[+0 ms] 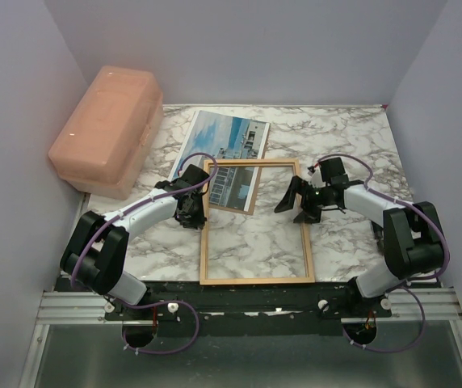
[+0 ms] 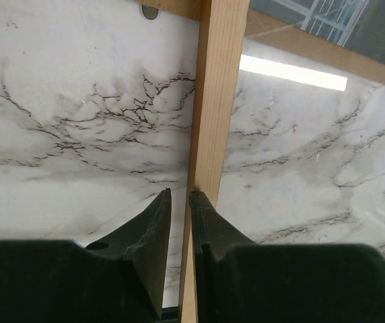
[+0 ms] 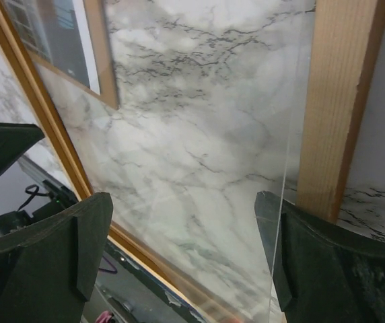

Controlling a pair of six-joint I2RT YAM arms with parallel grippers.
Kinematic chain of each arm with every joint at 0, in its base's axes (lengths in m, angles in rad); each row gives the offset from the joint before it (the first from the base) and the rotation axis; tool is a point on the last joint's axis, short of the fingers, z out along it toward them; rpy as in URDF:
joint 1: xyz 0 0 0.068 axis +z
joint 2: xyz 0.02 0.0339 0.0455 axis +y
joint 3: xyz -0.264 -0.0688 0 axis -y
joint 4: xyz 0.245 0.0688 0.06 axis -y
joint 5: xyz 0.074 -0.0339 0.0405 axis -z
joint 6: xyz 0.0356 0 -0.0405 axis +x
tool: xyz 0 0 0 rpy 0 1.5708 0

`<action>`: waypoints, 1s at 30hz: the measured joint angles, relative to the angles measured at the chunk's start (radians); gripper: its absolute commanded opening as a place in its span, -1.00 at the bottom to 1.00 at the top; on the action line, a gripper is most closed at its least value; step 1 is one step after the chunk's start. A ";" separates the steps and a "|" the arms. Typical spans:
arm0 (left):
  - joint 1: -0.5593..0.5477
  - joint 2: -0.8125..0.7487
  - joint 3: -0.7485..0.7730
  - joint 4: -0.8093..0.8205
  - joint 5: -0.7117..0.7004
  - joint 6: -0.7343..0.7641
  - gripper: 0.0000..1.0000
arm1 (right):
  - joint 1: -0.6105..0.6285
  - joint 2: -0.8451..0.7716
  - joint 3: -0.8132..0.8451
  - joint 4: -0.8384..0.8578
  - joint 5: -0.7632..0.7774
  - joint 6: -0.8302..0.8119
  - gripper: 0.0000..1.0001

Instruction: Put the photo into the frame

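The left gripper (image 1: 191, 208), jaws nearly clenched and empty, sits over the frame's (image 1: 203, 250) left rail, while the right gripper (image 1: 294, 206) gapes wide over its right rail.

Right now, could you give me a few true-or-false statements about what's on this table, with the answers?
1. The photo already sits fully inside the frame. False: most of it lies beyond the frame, and only its near end lies under the frame's far-left corner.
2. The right gripper is open. True.
3. The pink box stands on the right arm's side. False: it is at the far left.
4. The left gripper is at the frame's left rail. True.
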 measured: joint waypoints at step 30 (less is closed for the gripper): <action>-0.005 0.002 0.000 0.024 0.000 0.000 -0.60 | 0.069 -0.038 0.085 -0.166 0.264 -0.051 0.99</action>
